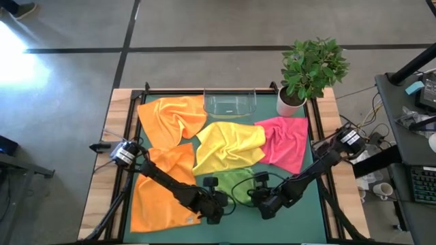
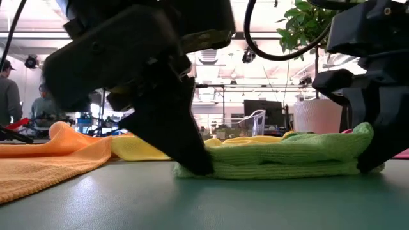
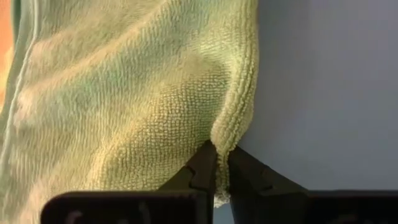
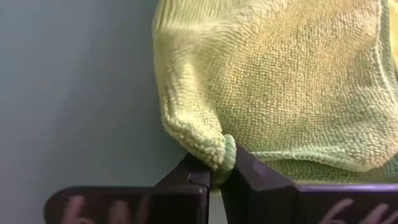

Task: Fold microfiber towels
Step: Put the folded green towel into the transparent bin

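A: So, status on the towels?

B: Early, by the look of it. Only the lime green towel [image 1: 236, 182] is being worked, at the near edge of the desk [image 1: 300, 221]. Left gripper [image 3: 219, 163] has its jaws pinching one near corner; right gripper [image 4: 216, 168] pinches the other corner the same way.

A: Folded yet?

B: Low view shows it doubled over in a thick, layered strip on the mat, so prob. one fold in, not finished.

A: And the rest?

B: Untouched, all loose and rumpled. Orange towel [image 1: 162, 190] lies just left of the green one, second orange towel [image 1: 170, 117] farther back, yellow towel [image 1: 228, 146] mid-desk, overlapping its neighbours, hot pink towel [image 1: 289, 141] on the right.

A: So approx. four and a bit to go.

B: Yep.
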### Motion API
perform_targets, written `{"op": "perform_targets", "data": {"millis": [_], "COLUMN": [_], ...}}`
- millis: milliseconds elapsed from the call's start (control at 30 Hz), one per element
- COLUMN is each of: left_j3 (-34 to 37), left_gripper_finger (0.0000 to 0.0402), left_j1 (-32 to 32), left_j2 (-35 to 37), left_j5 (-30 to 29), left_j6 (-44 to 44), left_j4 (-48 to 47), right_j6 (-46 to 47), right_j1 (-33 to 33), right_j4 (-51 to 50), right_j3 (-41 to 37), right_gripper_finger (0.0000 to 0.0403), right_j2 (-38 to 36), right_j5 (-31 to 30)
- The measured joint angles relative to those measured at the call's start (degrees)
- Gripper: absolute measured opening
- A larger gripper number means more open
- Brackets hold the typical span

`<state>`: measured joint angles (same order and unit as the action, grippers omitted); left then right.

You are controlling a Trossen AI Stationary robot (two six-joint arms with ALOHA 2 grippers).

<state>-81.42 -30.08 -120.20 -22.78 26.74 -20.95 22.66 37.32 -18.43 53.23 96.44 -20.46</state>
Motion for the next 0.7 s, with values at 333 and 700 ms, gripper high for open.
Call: {"op": "perform_targets", "data": {"millis": [333,700], "left_j3": [-5.0,-8.0], "left_gripper_finger": [0.0013,0.0013], "left_j1": [1.4,4.0], "left_j2": [0.5,8.4], "left_j5": [6.3,4.7], "left_j6": [0.1,-0.2], "left_j4": [0.5,-10.7], "right_j6": [2.3,4.4], "right_j1": [0.3,0.1], "right_j4": [-5.4,-17.4], "right_j3": [2.8,9.1], "right_gripper_finger": [0.0009,0.0009], "right_j2": [-6.1,-9.1], "right_j5": [1.9,0.8]}}
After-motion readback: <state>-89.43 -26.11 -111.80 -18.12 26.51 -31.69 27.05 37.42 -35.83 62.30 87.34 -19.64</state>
